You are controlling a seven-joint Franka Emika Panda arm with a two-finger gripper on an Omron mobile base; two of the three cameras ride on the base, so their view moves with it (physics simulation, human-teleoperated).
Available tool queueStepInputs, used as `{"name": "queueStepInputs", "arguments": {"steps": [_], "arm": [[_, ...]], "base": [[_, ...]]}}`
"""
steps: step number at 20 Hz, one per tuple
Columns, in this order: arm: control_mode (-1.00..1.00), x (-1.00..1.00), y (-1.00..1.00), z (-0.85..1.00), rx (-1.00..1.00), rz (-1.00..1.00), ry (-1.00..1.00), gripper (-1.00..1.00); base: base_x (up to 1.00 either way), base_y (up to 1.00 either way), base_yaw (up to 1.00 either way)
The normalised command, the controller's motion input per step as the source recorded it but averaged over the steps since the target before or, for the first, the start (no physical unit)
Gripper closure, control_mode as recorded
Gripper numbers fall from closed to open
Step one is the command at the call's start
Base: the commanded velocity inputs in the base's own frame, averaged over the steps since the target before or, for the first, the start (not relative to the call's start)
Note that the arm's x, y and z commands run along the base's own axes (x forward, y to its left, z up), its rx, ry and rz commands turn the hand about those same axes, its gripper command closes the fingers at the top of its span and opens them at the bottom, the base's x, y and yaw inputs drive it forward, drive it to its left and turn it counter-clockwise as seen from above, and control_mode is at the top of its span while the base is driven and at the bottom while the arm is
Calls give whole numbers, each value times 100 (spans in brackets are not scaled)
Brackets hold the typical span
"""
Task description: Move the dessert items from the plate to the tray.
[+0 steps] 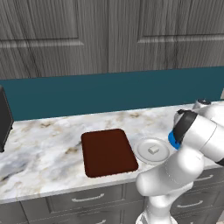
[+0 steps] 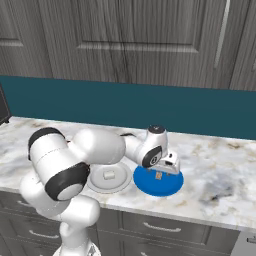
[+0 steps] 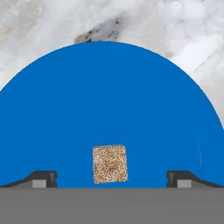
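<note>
Marble counter (image 1: 43, 144) runs below dark wood cabinets and a teal backsplash, and the plate (image 2: 95, 182) serves as the landmark on it. Nearest the counter's front edge, that pale plate holds one cream-white dessert item (image 2: 109, 175) near its middle. Just beside the plate, on the side away from the tray, lies a bright blue disc (image 2: 172, 186) with a small speckled brown square (image 3: 110, 164) on it. The gripper (image 2: 169, 169) hovers low over that disc, not over the pale plate; its fingertips (image 3: 43, 178) stand wide apart on either side of the brown square, released and holding nothing. On the plate's other side, close by without touching it, sits the dark reddish-brown tray (image 1: 108, 152), bare.

The claw is lined up on the brown square, a dessert item on the blue disc, so closing here would probably pick a right thing. Swinging back toward the plate, the forearm could brush the plate's rim.

From the left base view, tray and plate show together while the arm covers most of the disc; the right base view shows plate and disc side by side; the hand view alone reveals the square's grainy surface.
</note>
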Motion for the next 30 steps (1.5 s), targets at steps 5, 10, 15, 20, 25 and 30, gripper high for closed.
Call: {"name": "queueStepInputs", "arguments": {"steps": [5, 10, 15, 20, 25, 30], "arm": [[-100, 5, -3, -22, 2, 0, 0, -100], [-100, 10, -3, -15, 2, 0, 0, -100], [-100, 4, -3, -7, 0, 0, 0, -100], [-100, 0, 0, -5, 0, 0, 0, 100], [-100, 0, 0, 0, 0, 0, 0, 100], [-100, 0, 0, 3, 0, 0, 0, 100]], "base": [[0, 0, 0], [0, 0, 0], [0, 0, 0], [0, 0, 0], [0, 0, 0], [0, 0, 0]]}}
